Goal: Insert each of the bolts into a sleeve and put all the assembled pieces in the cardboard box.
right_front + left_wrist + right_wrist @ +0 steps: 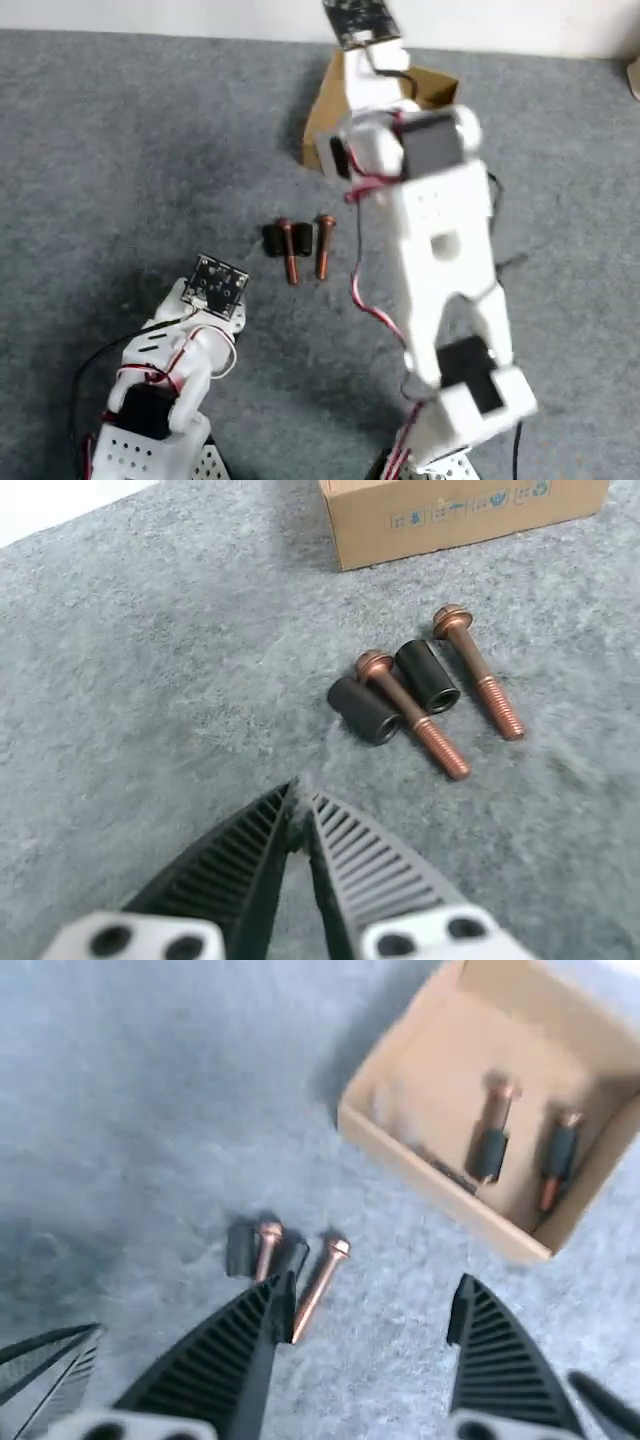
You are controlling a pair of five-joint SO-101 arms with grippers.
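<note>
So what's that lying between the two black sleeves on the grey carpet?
A copper-coloured bolt lies flat there, one sleeve beside its shank and the other sleeve on the opposite side. The left wrist view shows it.

Cardboard box (pixel 321 113) half behind right arm (pixel 441 222)

No words or numbers can be read anywhere. The only print is a row of small blue marks (pixel 470 505) on the side wall of the cardboard box (pixel 430 542), well beyond the left gripper (pixel 301 798) and facing it. Their shapes are too small to make out.
</note>
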